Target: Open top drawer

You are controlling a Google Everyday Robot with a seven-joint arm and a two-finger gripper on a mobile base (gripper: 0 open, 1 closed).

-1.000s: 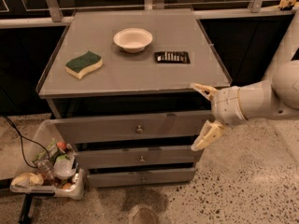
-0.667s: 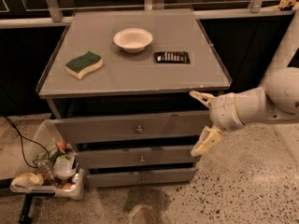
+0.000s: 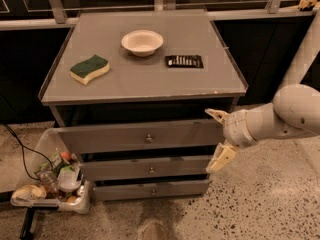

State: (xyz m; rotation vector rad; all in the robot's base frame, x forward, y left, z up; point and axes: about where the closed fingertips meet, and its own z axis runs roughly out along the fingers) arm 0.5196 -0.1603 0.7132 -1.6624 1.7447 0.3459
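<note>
Clearly the gripper (image 3: 218,136) stood spread wide and empty at the right end of the top drawer (image 3: 115,136); well apart from the knob (image 3: 148,138), it risked snagging the panel's edge.

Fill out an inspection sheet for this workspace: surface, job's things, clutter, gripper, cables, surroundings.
Surface: grey cabinet top, holding a white bowl, a green and yellow sponge and a dark flat packet.
Job's things: top drawer, appears pulled out part way, with a dark gap under the cabinet top; round knob untouched.
Clutter: clear bin of mixed items on the floor at lower left.
Grippers: gripper open, at the right end of the top drawer front; contact cannot be told.
Cables: black cable on the floor at left.
Surroundings: speckled floor; dark panels behind.
</note>
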